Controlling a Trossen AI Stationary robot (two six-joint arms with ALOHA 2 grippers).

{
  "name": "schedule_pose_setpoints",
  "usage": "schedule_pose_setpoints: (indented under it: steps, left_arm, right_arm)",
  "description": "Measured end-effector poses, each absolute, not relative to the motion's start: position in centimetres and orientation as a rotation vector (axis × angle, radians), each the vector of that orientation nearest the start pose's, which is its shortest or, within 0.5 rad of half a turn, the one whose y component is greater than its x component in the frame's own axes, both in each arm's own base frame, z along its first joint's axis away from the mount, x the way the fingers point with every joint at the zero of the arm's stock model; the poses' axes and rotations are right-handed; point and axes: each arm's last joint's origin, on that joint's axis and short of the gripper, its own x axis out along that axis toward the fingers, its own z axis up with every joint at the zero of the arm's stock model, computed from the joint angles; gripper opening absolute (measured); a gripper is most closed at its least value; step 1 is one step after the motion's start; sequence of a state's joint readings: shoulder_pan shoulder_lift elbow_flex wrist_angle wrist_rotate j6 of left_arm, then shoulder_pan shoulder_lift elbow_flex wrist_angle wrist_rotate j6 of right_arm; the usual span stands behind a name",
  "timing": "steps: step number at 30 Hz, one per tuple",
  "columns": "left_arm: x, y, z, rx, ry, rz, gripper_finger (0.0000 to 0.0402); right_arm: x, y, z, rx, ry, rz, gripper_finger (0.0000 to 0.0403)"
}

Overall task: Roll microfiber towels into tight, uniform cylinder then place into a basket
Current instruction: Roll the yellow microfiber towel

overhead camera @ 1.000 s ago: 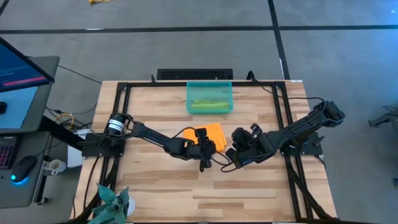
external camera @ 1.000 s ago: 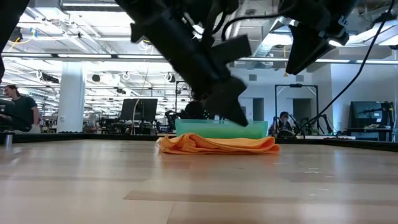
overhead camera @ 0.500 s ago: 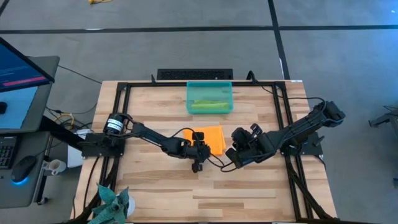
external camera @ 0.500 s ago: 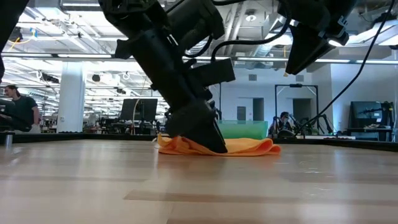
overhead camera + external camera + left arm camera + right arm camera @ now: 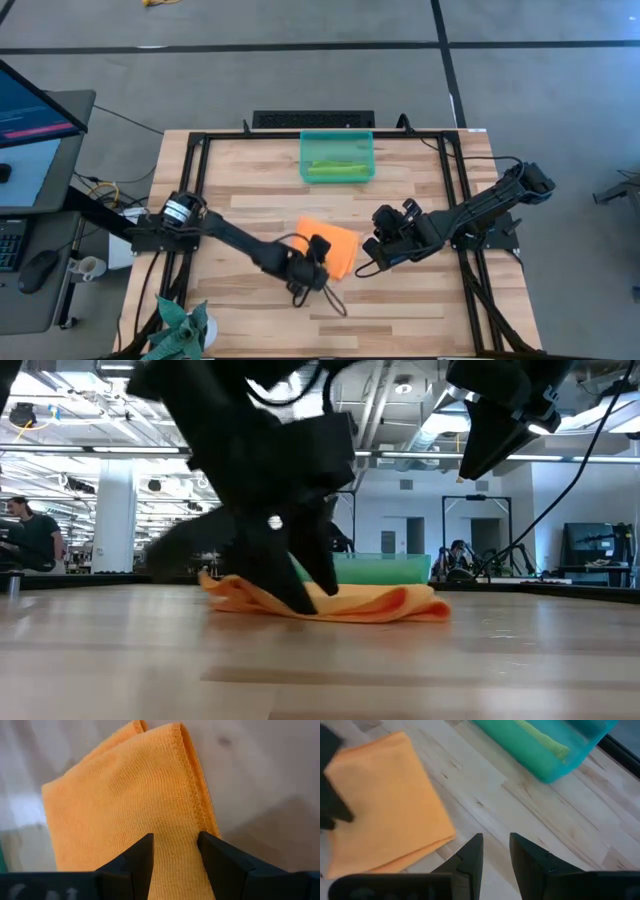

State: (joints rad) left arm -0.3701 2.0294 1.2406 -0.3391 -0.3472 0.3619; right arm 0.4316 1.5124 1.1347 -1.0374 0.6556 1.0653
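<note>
At the lower left of the high view stands a small dark teal spiky plant-like thing (image 5: pixel 178 328), well apart from my work. Just left of centre, my left gripper (image 5: pixel 309 268) is down on the near left corner of the bright orange folded microfiber towel (image 5: pixel 334 246); in the left wrist view its two dark fingers (image 5: pixel 141 851) stand a little apart with cloth between them, pressing on the towel, not visibly clamped. The towel lies flat on the light wooden table (image 5: pixel 420 310), its long axis running roughly left to right. So I judge the left arm is nearer and the roll should begin from this edge.

At upper centre sits the small translucent teal plastic basket (image 5: pixel 337 140), with the lime green rolled towel (image 5: pixel 338 169) already inside. Right of centre, my right gripper (image 5: pixel 375 251) hovers just beside the orange towel's right edge, fingers slightly apart and empty.

I can read no writing or brand anywhere.
</note>
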Motion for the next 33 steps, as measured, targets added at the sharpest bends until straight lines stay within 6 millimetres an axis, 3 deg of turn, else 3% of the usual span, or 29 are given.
schedule_pose_setpoints:
  steps: [8,16,23,29,33]
  left_arm:
    - [34.4,-16.7,15.8,0.707,1.103,-0.235,0.0155]
    - [32.1,-17.6,18.8,0.585,1.082,-0.033,0.0155]
    - [29.8,-17.8,16.1,0.318,1.149,0.16,0.0155]
    - [28.2,-18.2,14.5,0.283,1.165,0.2,0.0155]
    - [27.9,-17.3,13.8,0.32,1.15,0.276,0.0155]
  right_arm:
    - [25.2,9.7,24.3,0.206,0.921,-0.753,0.0118]
    - [25.6,9.9,24.4,0.243,0.887,-0.732,0.0118]
    - [26.3,10.3,24.5,0.226,0.896,-0.622,0.0118]
    - [26.6,10.2,24.6,0.237,0.877,-0.615,0.0118]
    - [26.8,9.8,24.6,0.244,0.875,-0.627,0.0118]
